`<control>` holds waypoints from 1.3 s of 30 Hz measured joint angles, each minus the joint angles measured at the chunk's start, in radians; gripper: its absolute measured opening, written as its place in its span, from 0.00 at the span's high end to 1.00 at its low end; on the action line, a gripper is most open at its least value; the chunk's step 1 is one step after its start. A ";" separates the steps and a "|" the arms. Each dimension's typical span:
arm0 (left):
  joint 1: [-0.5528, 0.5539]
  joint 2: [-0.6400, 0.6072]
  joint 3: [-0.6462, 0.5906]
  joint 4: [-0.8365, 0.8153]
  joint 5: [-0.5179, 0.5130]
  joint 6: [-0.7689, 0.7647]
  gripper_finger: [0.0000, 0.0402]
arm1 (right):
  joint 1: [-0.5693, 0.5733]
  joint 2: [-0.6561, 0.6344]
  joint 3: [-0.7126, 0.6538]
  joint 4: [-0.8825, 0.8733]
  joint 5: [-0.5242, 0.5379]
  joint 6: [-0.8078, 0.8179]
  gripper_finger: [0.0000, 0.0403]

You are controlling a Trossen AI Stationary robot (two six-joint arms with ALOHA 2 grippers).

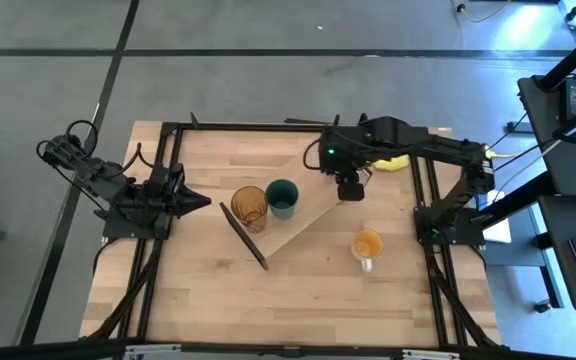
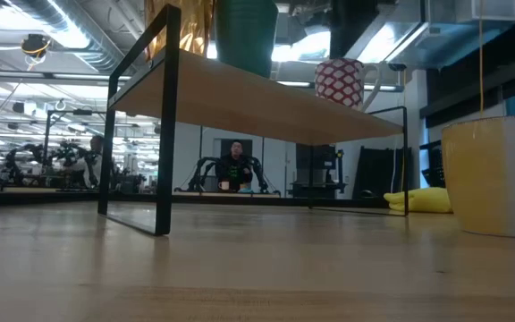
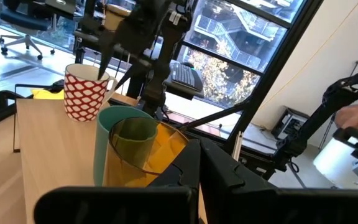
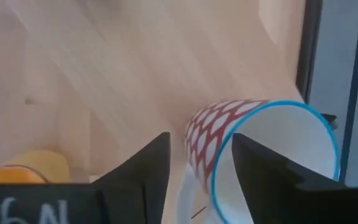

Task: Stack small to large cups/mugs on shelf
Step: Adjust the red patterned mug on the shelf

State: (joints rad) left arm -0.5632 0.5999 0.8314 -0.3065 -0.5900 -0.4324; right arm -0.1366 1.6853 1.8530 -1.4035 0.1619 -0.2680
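Writing: we read none clearly | right gripper — fingers astride the white mug's rim, on the shelf | left gripper beside the shelf — grip we cannot tell

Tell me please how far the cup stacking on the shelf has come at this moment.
Two look done: the amber tumbler and the teal cup stand side by side on the shelf. In hand: the right gripper is over the shelf's far end at the red-patterned white mug, one finger inside its rim. Left: the orange mug stands on the table. The left gripper waits by the tumbler.
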 joint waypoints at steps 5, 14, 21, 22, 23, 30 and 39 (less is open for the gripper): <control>0.000 0.000 0.000 0.000 0.000 -0.003 1.00 | -0.031 0.029 0.000 -0.002 0.001 -0.005 0.57; 0.000 0.000 0.000 0.000 0.000 -0.002 1.00 | -0.049 0.029 0.000 0.017 0.001 0.007 0.69; -0.001 0.000 0.000 0.000 0.000 -0.002 1.00 | -0.049 0.029 0.000 0.017 0.002 0.024 0.87; -0.001 0.000 0.000 0.000 0.000 -0.002 1.00 | -0.049 0.029 0.000 0.020 0.002 0.024 0.89; -0.001 0.000 0.000 0.000 0.000 -0.002 1.00 | -0.049 0.029 -0.001 0.025 0.001 0.023 0.91; -0.001 0.000 0.000 0.000 0.000 -0.002 1.00 | -0.049 0.029 -0.001 0.054 -0.040 0.054 0.94; 0.000 -0.001 0.000 -0.001 0.000 -0.001 1.00 | -0.029 0.029 -0.001 0.093 -0.105 0.303 0.94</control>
State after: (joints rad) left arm -0.5636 0.5991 0.8314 -0.3074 -0.5896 -0.4338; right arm -0.1658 1.7142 1.8523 -1.3102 0.0574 0.0353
